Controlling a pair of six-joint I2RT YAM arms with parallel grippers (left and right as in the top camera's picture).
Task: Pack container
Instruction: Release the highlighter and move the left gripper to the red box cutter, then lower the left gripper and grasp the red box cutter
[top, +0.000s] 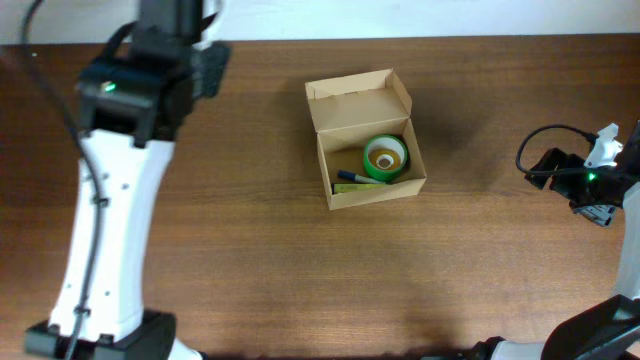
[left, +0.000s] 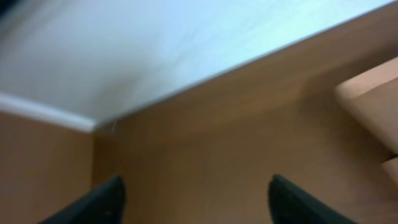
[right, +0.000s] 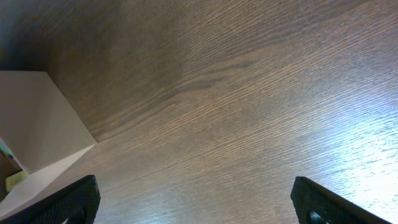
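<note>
**Clerk:** Now, first entry: the container?

**Checker:** Container (top: 372, 192): one tan cardboard box, plain, standing on the brown wood-grain worktop (top: 250, 260) slightly right of centre and towards the far edge. Its flap lid (top: 358, 100) is open, hinged on the far side and tipped back.

**Clerk:** Contents?

**Checker:** One green tape roll (top: 386, 158), lying flat in the right half. One dark marker (top: 352, 177), lying along the near wall just beside the roll; whether the two touch cannot be told. One yellowish strip (top: 352, 187) under the marker, too small to identify.

**Clerk:** Left arm?

**Checker:** Left arm (top: 110, 230): white links, dark wrist, reaching up the left side, well apart from the container. Its wrist view is blurred. The left fingers (left: 106, 202) stand apart with only bare worktop between them, and a corner of the container shows at that view's right edge.

**Clerk:** Right arm?

**Checker:** Right arm (top: 585, 180): at the right edge, also well apart from the container. The right fingers (right: 65, 202) are spread wide over bare wood, gripping nothing. The container's pale wall sits at the left of that wrist view.

**Clerk:** Anything touching the container?

**Checker:** Neither arm.
</note>
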